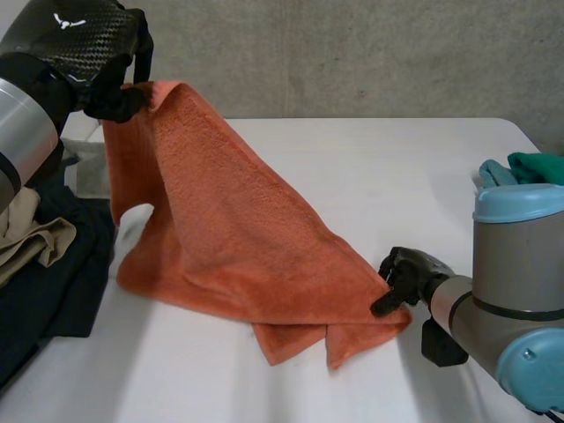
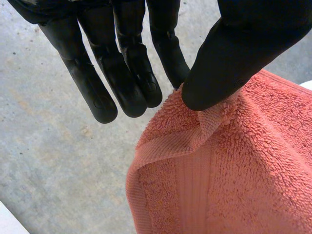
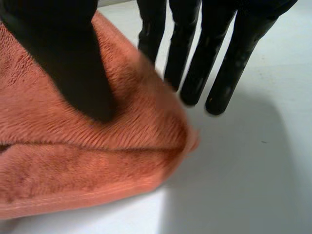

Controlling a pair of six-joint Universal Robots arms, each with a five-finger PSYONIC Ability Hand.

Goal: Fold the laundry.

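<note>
two black hands hold one orange towel (image 1: 238,238) above a white table (image 1: 379,167). the left hand (image 1: 110,97) is raised and pinches a hemmed corner between its thumb (image 2: 234,53) and a finger, so the towel slopes down from it. the right hand (image 1: 405,278) sits low by the table, thumb (image 3: 73,63) pressed on the towel's far lower corner with a finger tucked behind it, clamping the cloth. a pile of dark and beige clothes (image 1: 35,264) lies below the left hand. a teal cloth (image 1: 538,166) lies beyond the right arm.
</note>
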